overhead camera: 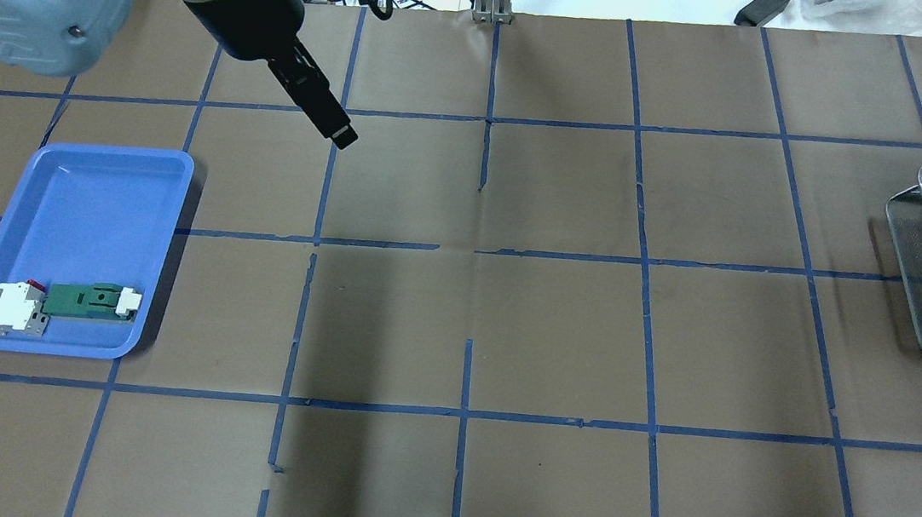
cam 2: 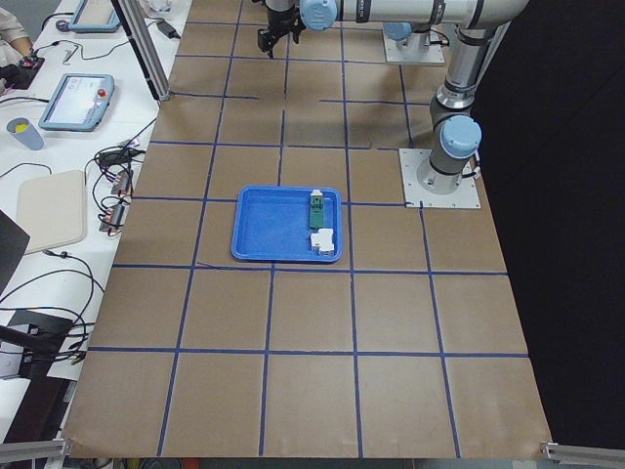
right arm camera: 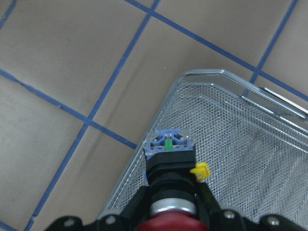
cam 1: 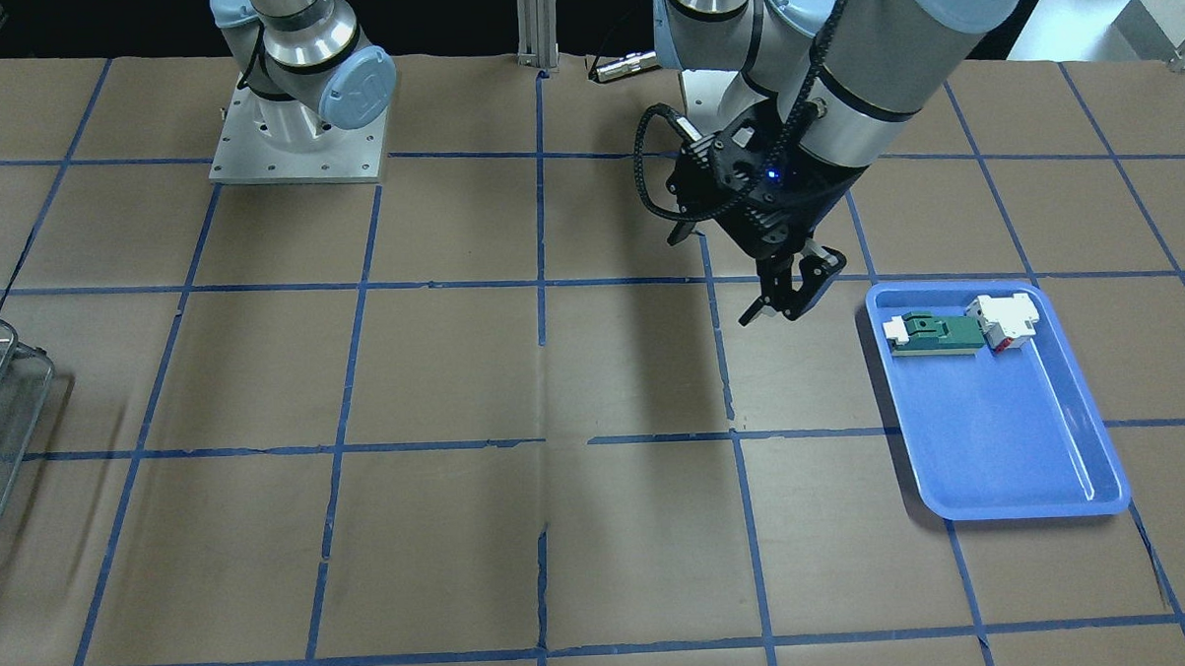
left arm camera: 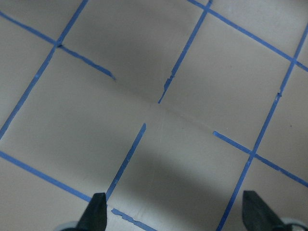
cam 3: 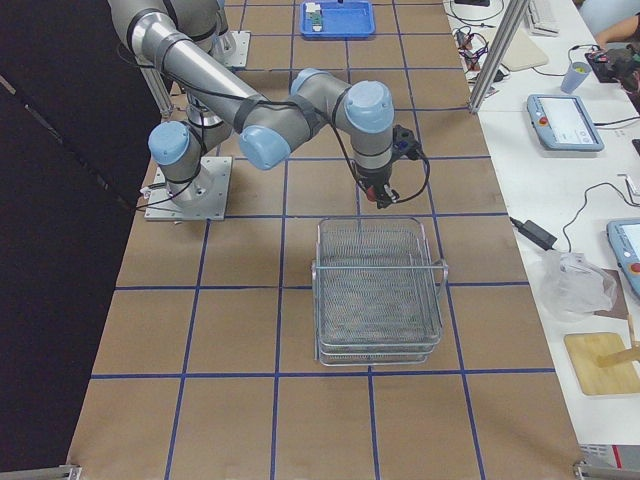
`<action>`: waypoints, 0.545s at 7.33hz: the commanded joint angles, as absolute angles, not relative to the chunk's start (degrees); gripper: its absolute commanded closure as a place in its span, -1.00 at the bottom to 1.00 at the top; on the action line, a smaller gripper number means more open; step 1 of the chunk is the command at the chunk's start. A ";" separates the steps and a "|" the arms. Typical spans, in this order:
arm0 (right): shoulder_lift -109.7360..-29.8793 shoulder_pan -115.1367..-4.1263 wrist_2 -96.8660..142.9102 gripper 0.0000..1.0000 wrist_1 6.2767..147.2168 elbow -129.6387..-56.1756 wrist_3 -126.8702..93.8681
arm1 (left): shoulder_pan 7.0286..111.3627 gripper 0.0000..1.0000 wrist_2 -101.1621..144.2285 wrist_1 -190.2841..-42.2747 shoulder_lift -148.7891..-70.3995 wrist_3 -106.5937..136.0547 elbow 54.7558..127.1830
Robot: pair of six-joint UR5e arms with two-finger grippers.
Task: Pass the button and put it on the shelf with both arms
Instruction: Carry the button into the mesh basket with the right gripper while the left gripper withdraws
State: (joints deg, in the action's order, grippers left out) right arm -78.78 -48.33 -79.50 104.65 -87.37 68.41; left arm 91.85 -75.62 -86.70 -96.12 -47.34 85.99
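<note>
- Button [right arm camera: 171,168]: clamped by its black body between the fingers of the right gripper [right arm camera: 172,204], red head toward the wrist camera. It is held over a corner rim of the shelf [right arm camera: 204,72] and does not rest in a basket.
- Left gripper [cam 1: 775,309]: fingers apart and empty, above bare table beside the blue tray [cam 1: 1000,437].
- Progress: pick-up and pass judged complete. What is left is moving the button over the mesh, lowering it and releasing it.
</note>
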 commanded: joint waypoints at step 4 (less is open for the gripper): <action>-75.41 -48.25 -80.33 1.00 108.72 -89.64 42.30 | 91.41 -1.00 -86.13 -96.49 -92.12 -4.16 84.46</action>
